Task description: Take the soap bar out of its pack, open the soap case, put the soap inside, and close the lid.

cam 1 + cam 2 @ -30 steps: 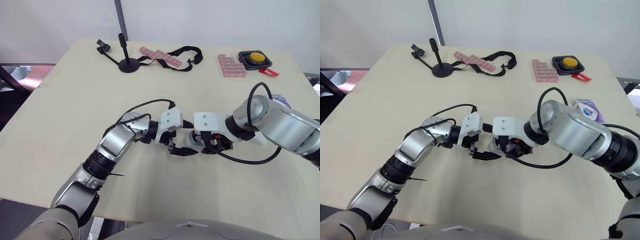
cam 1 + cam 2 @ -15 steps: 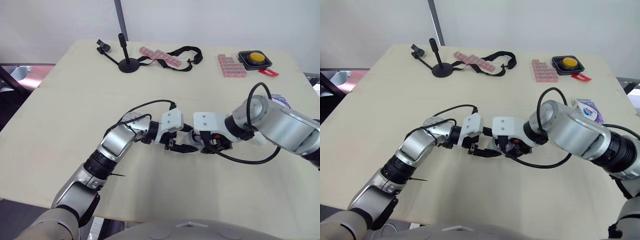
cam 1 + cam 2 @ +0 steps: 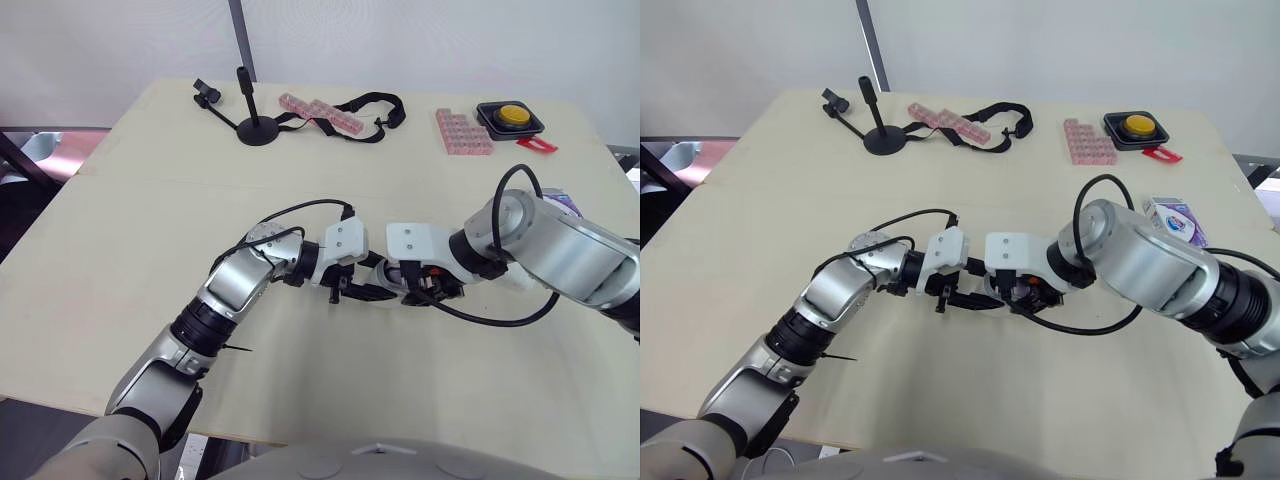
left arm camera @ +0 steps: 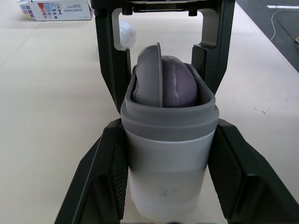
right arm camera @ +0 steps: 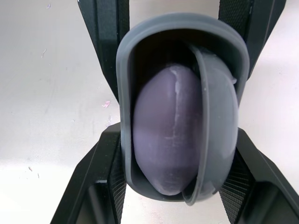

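Observation:
A white soap case (image 4: 168, 177) with a grey rim is clamped between the fingers of my left gripper (image 4: 168, 126) at the table's middle. A purple soap bar (image 5: 168, 140) sits inside its open mouth. The grey lid (image 5: 215, 135) hangs ajar beside the soap. My right gripper (image 5: 177, 135) faces the case's mouth head-on, its fingers (image 4: 112, 60) closed on either side of the rim. In the eye views the two grippers (image 3: 370, 292) meet tip to tip. The soap pack (image 3: 1175, 218) lies at the table's right edge.
Along the table's far side stand a black mic stand (image 3: 255, 125), a black strap with pink blocks (image 3: 330, 112), a pink block tray (image 3: 462, 132), a yellow button box (image 3: 513, 117) and a small red piece (image 3: 537, 145).
My left gripper has closed on the case between the right gripper's fingers. The right arm has stayed in place.

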Robot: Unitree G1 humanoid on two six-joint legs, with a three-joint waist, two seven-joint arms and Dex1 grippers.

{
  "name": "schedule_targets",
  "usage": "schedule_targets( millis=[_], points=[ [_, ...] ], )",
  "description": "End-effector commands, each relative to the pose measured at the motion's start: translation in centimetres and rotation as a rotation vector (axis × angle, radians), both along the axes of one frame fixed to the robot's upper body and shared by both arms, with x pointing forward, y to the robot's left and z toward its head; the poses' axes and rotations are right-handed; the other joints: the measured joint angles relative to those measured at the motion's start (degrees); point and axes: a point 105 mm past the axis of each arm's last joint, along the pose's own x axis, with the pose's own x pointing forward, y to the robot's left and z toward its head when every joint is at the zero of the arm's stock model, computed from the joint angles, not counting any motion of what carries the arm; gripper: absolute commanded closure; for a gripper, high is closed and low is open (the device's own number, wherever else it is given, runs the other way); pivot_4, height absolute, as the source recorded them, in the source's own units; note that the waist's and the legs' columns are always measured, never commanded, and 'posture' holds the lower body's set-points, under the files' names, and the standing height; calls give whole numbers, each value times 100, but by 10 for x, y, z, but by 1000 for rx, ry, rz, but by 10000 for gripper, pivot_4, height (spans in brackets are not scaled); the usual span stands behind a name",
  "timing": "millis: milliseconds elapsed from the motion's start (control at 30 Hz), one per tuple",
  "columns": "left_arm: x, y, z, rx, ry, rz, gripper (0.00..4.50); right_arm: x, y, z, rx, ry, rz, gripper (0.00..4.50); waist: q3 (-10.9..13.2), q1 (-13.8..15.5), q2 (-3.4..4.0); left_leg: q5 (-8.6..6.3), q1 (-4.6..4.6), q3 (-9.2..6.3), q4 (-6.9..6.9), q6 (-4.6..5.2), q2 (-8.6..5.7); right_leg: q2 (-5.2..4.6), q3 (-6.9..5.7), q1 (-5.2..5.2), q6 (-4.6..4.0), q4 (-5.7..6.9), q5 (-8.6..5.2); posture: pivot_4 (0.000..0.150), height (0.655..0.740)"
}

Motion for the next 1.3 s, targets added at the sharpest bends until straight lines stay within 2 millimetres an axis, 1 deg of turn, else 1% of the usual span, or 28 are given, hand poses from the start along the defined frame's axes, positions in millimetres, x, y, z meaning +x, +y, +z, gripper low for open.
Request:
schedule_targets(
  millis=[33,100,167,233,267,300,333,400,467,533,567,633,733,767,800,833,867,933,1000,1033,1133,1233,1300],
  points=[
    [0,-1,2,1,-42,-5,26423,3,4,12,34,-57,14,24402,0,0,0,0,0,0,0,0,0,0,1,0,0,0,0,1500,7143],
    [0,-1,2,0,-46,-5,26423,1,5,12,43,-45,11,24402,0,0,0,0,0,0,0,0,0,0,1,0,0,0,0,1500,7143],
    [0,0,1,-3,-50,-3,26423,1,5,13,55,-35,5,14597,0,-2,0,0,0,0,0,0,0,0,1,0,0,0,0,1500,7143],
    [0,1,0,-10,-58,2,26423,1,5,15,65,-30,-4,7997,0,1,0,0,-1,0,1,0,0,0,2,-2,0,2,0,1500,7143],
    [1,2,0,-17,-62,10,26423,1,4,15,73,-28,-10,5770,0,3,0,0,0,0,1,0,0,1,3,-1,0,2,0,1500,7143],
    [1,3,0,-27,-65,15,26423,1,3,15,83,-21,-18,1669,0,4,0,0,0,0,1,0,0,0,3,0,0,2,0,1500,7143],
    [0,4,0,-38,-64,18,26423,1,2,14,95,-13,-27,731,0,5,0,0,-1,0,1,0,0,0,3,0,0,2,0,1500,7143],
    [0,8,0,-62,-53,28,26423,0,-1,13,139,5,-50,731,-1,14,-1,0,-2,0,2,0,0,0,4,-1,0,2,0,1500,7143],
    [-2,12,1,-96,-50,31,26423,1,-8,11,174,-10,-66,731,-1,15,-1,-1,-5,0,3,0,0,0,5,1,0,1,0,1500,7143],
    [-3,17,1,-126,-44,35,26423,1,-15,10,258,11,-118,731,-1,14,-1,-1,-6,0,3,0,0,1,7,0,0,1,0,1500,7143],
    [-4,20,1,-138,-41,37,26423,0,-16,11,312,23,-127,731,-1,15,-1,-1,-8,0,2,0,0,2,7,1,0,-2,0,1500,7143],
    [-8,26,4,-181,-50,32,26423,6,-24,13,452,26,-218,731,-1,9,-2,-1,-9,1,1,0,0,-1,10,1,0,-9,0,1500,7143],
    [-10,34,6,-240,-46,46,26423,4,-41,7,579,-3,-254,731,-3,23,0,-2,-15,2,-3,-1,1,-16,10,1,0,-16,0,1500,7143],
    [-10,37,7,-260,-43,56,26423,1,-46,4,635,-14,-252,731,-3,29,0,-2,-12,0,-3,0,1,-4,7,1,0,-20,0,1500,7143],
    [-10,40,7,-277,-46,64,26423,-4,-49,2,702,-9,-255,731,-3,33,0,-2,-13,-1,-1,0,2,-2,4,1,0,-20,0,1500,7143],
    [-9,43,8,-307,-45,80,26423,-4,-51,2,839,-24,-287,731,-4,33,0,-3,-15,-1,0,1,1,-7,4,1,0,-20,0,1500,7143],
    [-8,45,9,-326,-43,90,26423,-4,-54,2,933,-39,-316,731,-4,17,-1,-3,-16,-1,-1,1,0,-7,2,1,0,-24,0,1500,7143],
    [-7,49,5,-341,-63,107,26423,-12,-57,-5,1049,-58,-318,731,-11,-7,0,-4,-17,-1,-2,2,4,-22,-1,-3,-1,-20,-1,1500,7143],
    [-8,52,1,-341,-81,114,26423,-24,-54,-20,1024,-87,-238,731,-12,-33,14,-5,-18,1,-4,4,-2,-28,-5,-10,-2,-21,-1,1500,7143],
    [-9,53,-1,-341,-80,111,26423,-27,-52,-23,1033,-97,-230,731,-13,-50,13,-5,-19,1,-5,6,-4,-30,-9,-11,-1,-22,-1,1500,7143],
    [-11,54,-4,-340,-82,102,26423,-29,-49,-26,1061,-118,-219,731,-12,-169,12,-5,-16,0,-6,7,-2,-30,-12,-9,-1,-37,-1,1500,7143],
    [-14,54,-8,-328,-74,83,26423,-30,-47,-29,1063,-139,-205,731,-12,-222,12,-2,-9,-1,-6,11,-4,-37,-19,-8,0,-40,-1,1500,7143],
    [-16,54,-15,-303,-49,68,26423,-32,-52,-36,1042,-160,-204,731,-13,-251,11,-1,-9,-1,-6,13,-5,-39,-19,-6,0,-41,-1,1500,7143]
  ],
)
